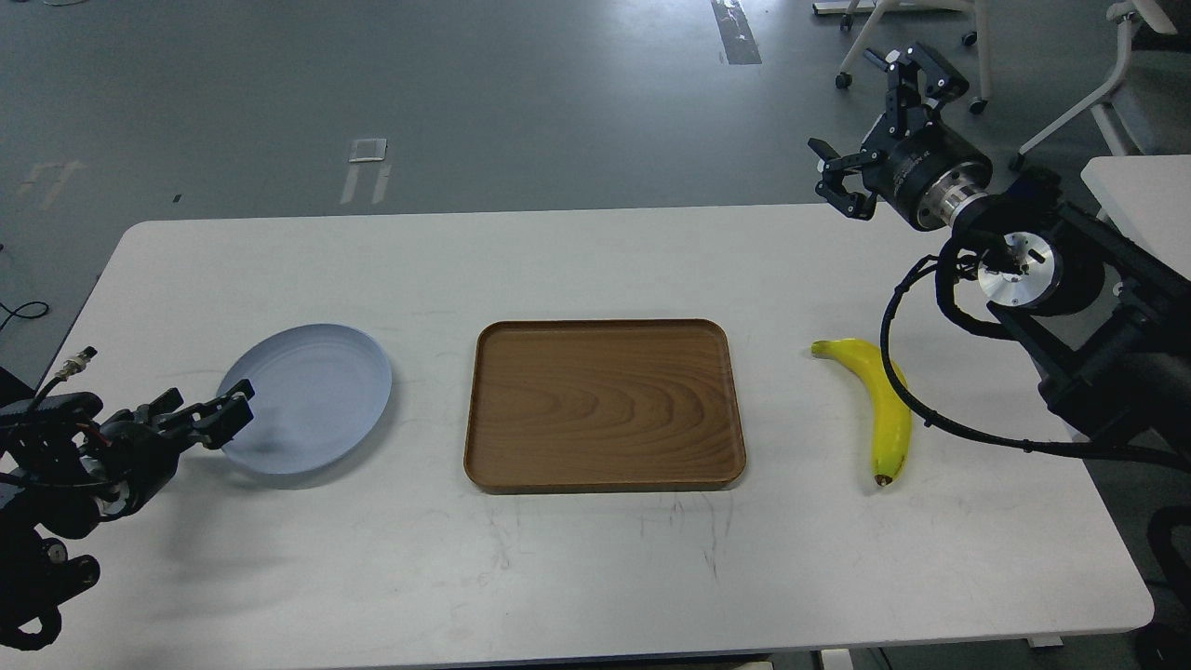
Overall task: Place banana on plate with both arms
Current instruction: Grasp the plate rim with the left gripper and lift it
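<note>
Here the right pincer [870,121] hangs raised above the far right corner of the white table [577,577], its two clawed fingers spread wide apart with nothing between them. The banana [881,409] lies flat on the table well below and nearer the camera than that pincer, untouched; its dark tip points toward the near edge, and a black cable [907,391] from the right arm loops past its upper bend. The left pincer [209,414] sits low at the table's left side, its fingers reaching over the near-left rim of the plate [316,391]; they are parted, but whether they touch the rim I cannot tell. The plate rests just right of that pincer. A brown wooden tray [605,405] lies between plate and banana, apart from both.
</note>
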Controlling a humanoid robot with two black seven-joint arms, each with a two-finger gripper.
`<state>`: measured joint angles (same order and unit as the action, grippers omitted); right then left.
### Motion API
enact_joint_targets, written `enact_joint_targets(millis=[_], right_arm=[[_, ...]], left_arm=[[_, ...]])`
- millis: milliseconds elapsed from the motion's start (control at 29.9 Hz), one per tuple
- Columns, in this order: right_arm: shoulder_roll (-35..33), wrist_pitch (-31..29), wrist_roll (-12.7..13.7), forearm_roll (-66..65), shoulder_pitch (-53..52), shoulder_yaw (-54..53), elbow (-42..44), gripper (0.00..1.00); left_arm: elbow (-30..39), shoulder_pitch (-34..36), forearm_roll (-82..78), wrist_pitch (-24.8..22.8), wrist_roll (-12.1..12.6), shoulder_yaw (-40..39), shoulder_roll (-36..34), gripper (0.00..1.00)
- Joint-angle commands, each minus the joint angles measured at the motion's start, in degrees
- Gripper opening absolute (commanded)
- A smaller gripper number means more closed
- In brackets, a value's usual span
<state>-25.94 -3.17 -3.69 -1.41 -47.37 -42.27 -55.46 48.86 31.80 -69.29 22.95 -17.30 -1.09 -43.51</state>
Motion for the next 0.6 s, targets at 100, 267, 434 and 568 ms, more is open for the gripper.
enact_joint_targets(millis=[100,267,434,568], right_arm=[[-0.08,0.00,0.00,0.00,0.00,-0.09,0.00,1.00],[-0.08,0.09,0.00,0.00,0.09,-0.09,0.09,1.00],[-0.08,0.00,0.00,0.00,0.09,-0.18,0.09,1.00],[-0.34,0.00,0.00,0.00,0.09,-0.18,0.09,1.00]], left_arm=[[-0.70,-1.21,0.12,-0.19,-0.10,0.03,0.10,0.90],[-0.79,-1.48,0.12,-0.10,-0.19,0.03,0.10,0.81],[-0.88,-1.48,0.12,-0.10,-0.19,0.03,0.89,0.68],[-1.14,-1.48,0.12,-0.10,-0.19,0.03,1.94,0.56]])
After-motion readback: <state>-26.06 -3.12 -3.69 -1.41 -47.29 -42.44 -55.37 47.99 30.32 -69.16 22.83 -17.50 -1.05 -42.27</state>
